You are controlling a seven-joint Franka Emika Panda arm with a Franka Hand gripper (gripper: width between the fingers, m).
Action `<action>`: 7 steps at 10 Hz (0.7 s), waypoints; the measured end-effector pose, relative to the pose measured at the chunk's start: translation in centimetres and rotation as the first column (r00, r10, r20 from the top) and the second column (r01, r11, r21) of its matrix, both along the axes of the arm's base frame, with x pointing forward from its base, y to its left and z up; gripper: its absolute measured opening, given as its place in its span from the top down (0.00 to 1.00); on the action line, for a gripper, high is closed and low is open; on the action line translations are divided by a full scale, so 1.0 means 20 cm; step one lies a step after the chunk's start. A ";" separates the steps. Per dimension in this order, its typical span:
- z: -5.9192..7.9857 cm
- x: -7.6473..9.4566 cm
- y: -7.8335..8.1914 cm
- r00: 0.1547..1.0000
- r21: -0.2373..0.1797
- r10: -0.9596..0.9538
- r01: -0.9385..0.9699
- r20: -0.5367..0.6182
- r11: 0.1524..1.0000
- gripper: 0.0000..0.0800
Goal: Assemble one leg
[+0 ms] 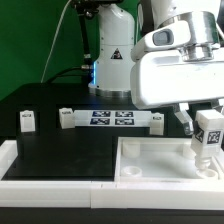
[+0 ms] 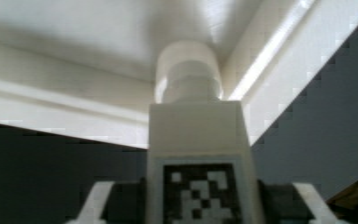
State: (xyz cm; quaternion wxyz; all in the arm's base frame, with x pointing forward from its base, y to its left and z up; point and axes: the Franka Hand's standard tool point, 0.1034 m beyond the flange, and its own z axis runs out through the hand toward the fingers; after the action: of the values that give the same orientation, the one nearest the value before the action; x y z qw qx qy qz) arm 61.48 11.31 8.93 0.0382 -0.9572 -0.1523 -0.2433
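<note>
While the jaws squeeze one leg point(image 1: 209, 133) between them, it hangs upright over the big white panel point(image 1: 150, 165), near the corner on the exterior view's right. Three more stand on the black desk point(image 1: 50, 138): one leg point(image 1: 27, 121) alone, another leg point(image 1: 65, 118) and a third leg point(image 1: 157, 121) at the two ends of the marker board point(image 1: 110, 118). That makes four legs and one panel. The held leg wears a black-and-white square marker point(image 2: 202, 190), too blurry to read.
</note>
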 end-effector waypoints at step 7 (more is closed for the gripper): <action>-0.03 0.04 -0.02 1.000 -0.006 0.008 -0.008 0.025 1.000 0.64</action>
State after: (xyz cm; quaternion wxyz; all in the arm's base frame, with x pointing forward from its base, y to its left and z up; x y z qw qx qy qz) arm 62.29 10.95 8.40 0.0346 -0.9536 -0.1570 -0.2546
